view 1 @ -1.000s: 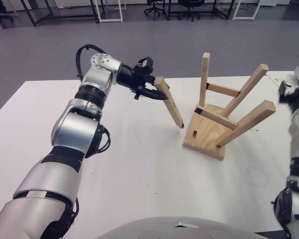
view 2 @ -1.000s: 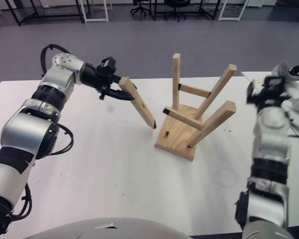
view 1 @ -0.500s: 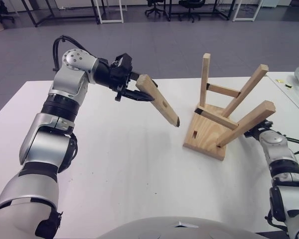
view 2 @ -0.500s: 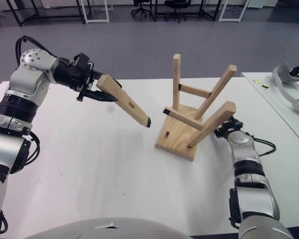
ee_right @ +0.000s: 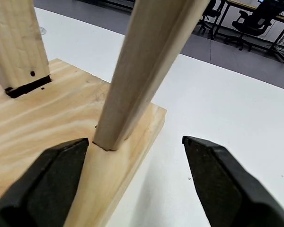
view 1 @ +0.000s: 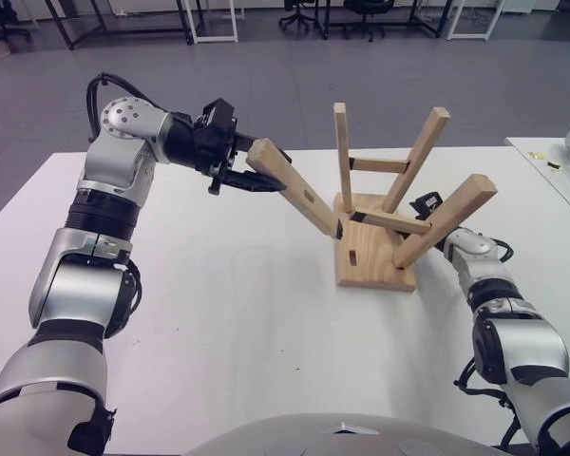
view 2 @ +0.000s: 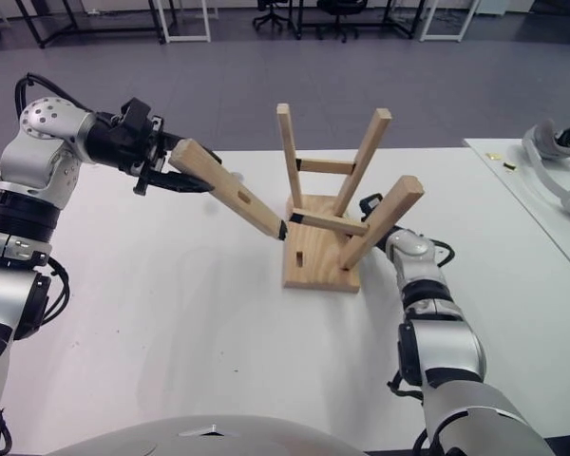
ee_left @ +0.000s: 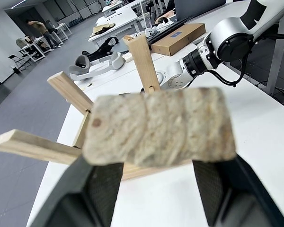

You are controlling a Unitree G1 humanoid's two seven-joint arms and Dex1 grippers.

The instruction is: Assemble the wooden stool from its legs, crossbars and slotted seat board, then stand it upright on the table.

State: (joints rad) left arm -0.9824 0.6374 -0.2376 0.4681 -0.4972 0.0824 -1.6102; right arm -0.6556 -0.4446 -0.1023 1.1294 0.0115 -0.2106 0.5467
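Shifted toward nine o'clock, the inverted seat board (view 1: 370,274) lies on the worktop (view 1: 218,332), our released right hand (view 1: 427,203) at its three o'clock. Our left hand (view 1: 242,177) clenches the loose leg (view 1: 302,197) by its top end; we judge it light, rigid, well held there.

Grey floor (view 1: 266,95), white table (view 1: 247,323), black office chairs (view 1: 365,11) beyond

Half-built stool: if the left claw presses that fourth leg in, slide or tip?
Probably slides: the seat board lies flat on the smooth table, and the right claw is open, not clamping. Tipping seems less likely; the base is wide. Crossbars suggest a rigid frame.
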